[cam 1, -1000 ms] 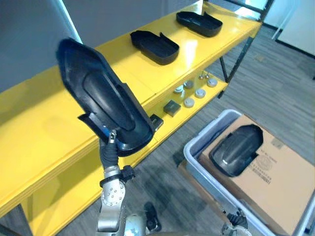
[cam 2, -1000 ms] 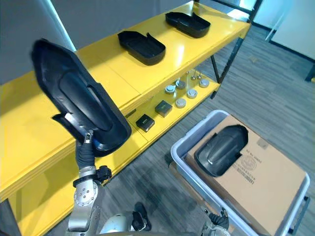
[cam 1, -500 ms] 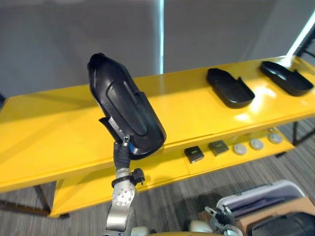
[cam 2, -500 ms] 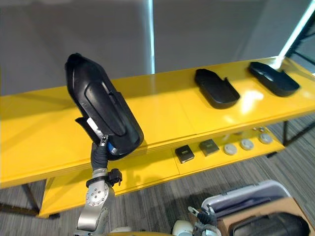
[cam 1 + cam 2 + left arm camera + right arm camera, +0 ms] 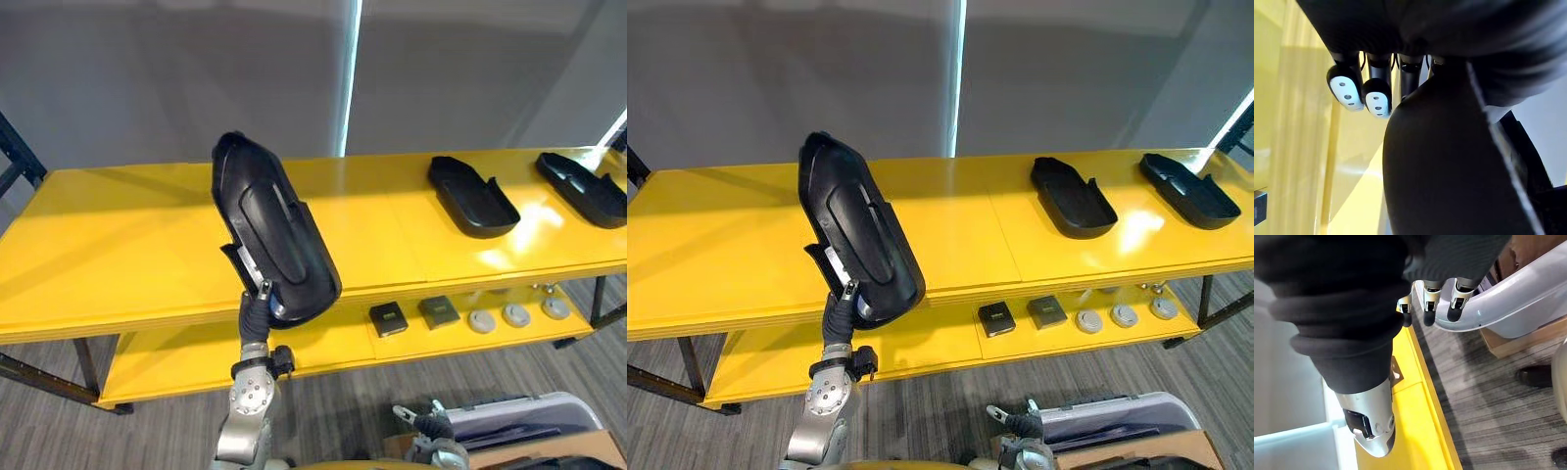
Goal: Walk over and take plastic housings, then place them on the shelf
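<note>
The left robot hand is closed around the lower end of a black housing. It holds the piece upright and tilted in front of the yellow shelf, just left of centre, around 9 o'clock. On the shelf top lie a second housing at 2 o'clock and a third housing at 3 o'clock. The right robot hand hangs at 5 o'clock, fingers relaxed and empty, just beside the rim of the grey bin.

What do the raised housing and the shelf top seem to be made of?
The housing: likely moulded plastic, black and semi-matte, with soft highlights along its smooth curved ribs. The shelf top: probably painted or laminated board, glossy yellow. It shows glare and reflections, and its front edge shows thin layers.
</note>
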